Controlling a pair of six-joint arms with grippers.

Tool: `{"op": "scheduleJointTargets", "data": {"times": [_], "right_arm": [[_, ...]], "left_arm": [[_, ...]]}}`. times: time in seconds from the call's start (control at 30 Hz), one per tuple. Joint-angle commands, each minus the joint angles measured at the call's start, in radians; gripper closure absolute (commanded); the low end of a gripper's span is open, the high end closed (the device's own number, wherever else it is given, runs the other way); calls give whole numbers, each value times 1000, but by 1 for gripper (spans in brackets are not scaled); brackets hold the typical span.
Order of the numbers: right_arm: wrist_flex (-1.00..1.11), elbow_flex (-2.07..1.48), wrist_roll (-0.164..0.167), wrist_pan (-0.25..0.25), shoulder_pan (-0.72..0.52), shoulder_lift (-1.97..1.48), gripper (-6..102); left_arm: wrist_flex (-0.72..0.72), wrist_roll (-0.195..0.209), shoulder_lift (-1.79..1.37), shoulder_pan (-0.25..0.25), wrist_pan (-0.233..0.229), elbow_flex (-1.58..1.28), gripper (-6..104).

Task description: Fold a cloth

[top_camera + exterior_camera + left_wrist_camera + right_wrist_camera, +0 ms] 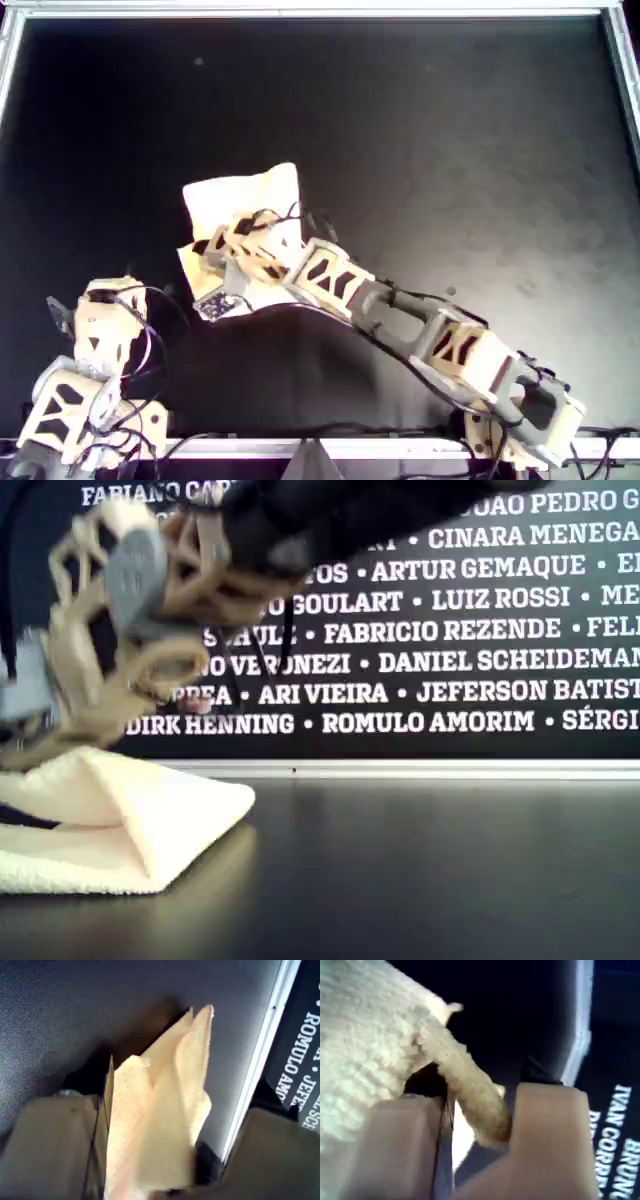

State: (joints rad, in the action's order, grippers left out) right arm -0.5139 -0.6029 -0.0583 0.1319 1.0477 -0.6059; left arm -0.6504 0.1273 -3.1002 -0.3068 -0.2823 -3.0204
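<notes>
**Carrying the lifted edge across without dragging the pile**

The cloth (245,195) lay left of centre in the overhead view, on the black table (450,150), with an arm (400,320) reaching over it from the lower right. In the exterior view one edge rose at far left towards a gripper while the rest sat doubled on the table.

The right gripper (480,1110) appeared clamped on a rolled fold. The left gripper (165,1160) had cloth standing between widely spaced fingers; whether it pinched could not be told.

The fold seemed partway made. Doing it well called for keeping the edge high, travelling straight over the lower layer, matching edges, then lowering before release.
</notes>
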Motion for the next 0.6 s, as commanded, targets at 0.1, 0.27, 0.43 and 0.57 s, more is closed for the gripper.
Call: {"op": "scheduleJointTargets", "data": {"times": [0.1,0.27,0.43,0.57], "right_arm": [[-137,20,120,-6,20,-198,41],[-207,20,135,-6,17,-201,41],[-407,20,133,-8,-17,-310,41],[-586,20,133,-8,-118,-411,41]], "left_arm": [[29,-8,-11,-15,6,5,1],[26,-8,-11,3,0,5,1],[25,-8,-12,83,6,5,1],[23,-8,-12,115,8,6,1]]}}
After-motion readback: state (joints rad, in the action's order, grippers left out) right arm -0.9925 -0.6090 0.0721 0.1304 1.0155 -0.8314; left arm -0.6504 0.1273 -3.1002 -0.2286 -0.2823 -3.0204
